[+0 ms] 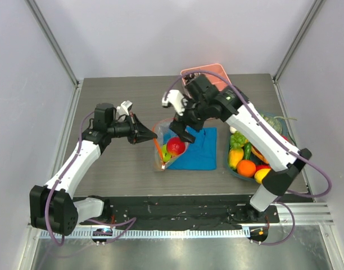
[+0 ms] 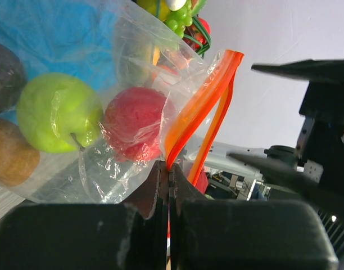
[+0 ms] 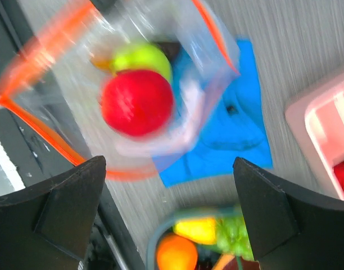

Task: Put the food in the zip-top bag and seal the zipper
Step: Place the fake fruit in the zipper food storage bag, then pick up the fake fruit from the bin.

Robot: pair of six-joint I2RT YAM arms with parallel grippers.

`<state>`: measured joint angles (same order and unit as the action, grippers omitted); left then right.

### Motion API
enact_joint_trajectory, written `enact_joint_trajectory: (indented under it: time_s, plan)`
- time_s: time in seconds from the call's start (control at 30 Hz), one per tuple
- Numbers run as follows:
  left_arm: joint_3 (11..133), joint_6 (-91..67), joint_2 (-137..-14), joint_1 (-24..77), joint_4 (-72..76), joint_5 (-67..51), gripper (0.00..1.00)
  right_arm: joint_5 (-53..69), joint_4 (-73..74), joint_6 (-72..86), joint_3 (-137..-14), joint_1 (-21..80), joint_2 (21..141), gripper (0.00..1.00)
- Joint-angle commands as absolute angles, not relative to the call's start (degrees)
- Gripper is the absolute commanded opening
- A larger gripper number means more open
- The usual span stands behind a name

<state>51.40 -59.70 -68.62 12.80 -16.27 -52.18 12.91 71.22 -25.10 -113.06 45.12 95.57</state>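
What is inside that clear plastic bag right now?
A red fruit and a green apple show through the zip-top bag. A brown piece and a dark piece lie beside them. Anything underneath is hidden.

We see the bag [image 3: 191, 107] and the red fruit [image 3: 137, 102] inside it smeared by blur in the right wrist view. Also inside the bag, a brown piece [image 2: 9, 152] is cut off by the left wrist view's edge.

Zip-top bag [image 1: 162, 136] with fruit [image 1: 175, 146] inside at left edge of cloth [image 1: 201, 149], bowl [image 1: 234, 171] of food [image 1: 246, 167] right, tray [image 1: 211, 72] behind.
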Motion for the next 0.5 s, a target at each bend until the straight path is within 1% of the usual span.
enact_joint_trajectory:
  time_s: [0.0,0.1,0.13,0.17,0.2,0.23,0.27,0.33,0.37,0.47]
  plan:
    - [53.4,-58.8,-68.1,12.9,-15.4,-53.1,0.0,11.4,75.4,-28.4,-106.7,33.9,85.8,1.0]
    - [53.2,-58.9,-68.2,12.9,-15.4,-53.2,0.0,11.6,80.9,-32.0,-102.1,27.4,81.3,1.0]
    - [53.2,-58.9,-68.2,13.0,-15.2,-53.3,0.0,11.3,82.7,-32.5,-100.8,23.6,78.4,1.0]
    - [53.2,-58.9,-68.5,12.9,-15.2,-53.3,0.0,10.6,83.1,-32.9,-97.7,22.4,77.0,1.0]
    - [53.2,-58.8,-68.4,12.9,-15.2,-53.3,0.0,9.6,83.7,-33.1,-95.9,21.4,75.4,1.0]
    - [53.3,-58.9,-68.5,12.9,-15.0,-53.3,0.0,6.0,84.4,-33.6,-93.8,20.1,74.1,1.0]
    - [53.3,-58.9,-68.6,13.0,-14.9,-53.3,0.0,3.7,84.5,-33.4,-88.8,19.5,71.7,1.0]
    - [53.3,-58.8,-68.6,13.0,-14.8,-53.3,0.0,-1.6,84.8,-33.2,-83.3,17.5,70.3,1.0]
    - [53.3,-58.9,-68.6,12.9,-14.7,-53.3,0.0,-2.7,84.6,-33.2,-78.0,14.6,69.7,1.0]
    - [53.3,-59.0,-68.6,13.0,-14.3,-53.2,0.0,-2.8,84.0,-33.8,-70.3,8.6,71.1,0.99]
